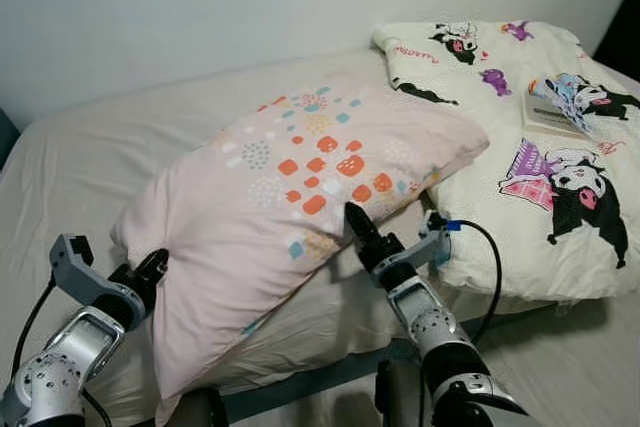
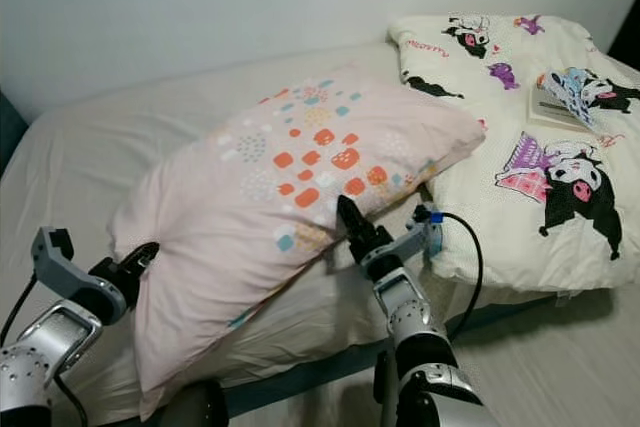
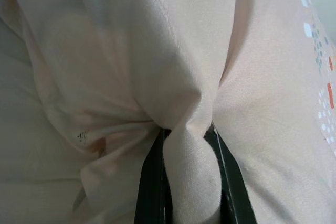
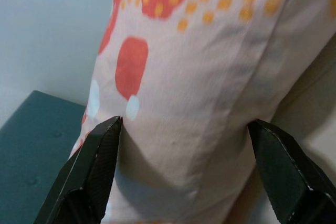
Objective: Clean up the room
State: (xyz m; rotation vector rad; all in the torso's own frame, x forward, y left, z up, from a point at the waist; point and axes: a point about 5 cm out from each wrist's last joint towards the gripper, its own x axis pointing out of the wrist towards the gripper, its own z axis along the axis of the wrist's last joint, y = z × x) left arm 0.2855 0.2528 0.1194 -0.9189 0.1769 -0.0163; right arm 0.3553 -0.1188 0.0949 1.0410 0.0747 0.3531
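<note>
Between both grippers (image 1: 152, 265) (image 1: 352, 217), pink pillow (image 1: 300, 177) on bed (image 1: 80, 157).

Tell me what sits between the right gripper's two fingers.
In the right wrist view, the right gripper stands open, with the pink pillow's edge between its fingers, fabric touching both.

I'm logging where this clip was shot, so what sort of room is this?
Most likely a bedroom: a bed with a pale sheet against a plain wall, a pink dotted pillow and a cartoon-print pillow on it.
</note>
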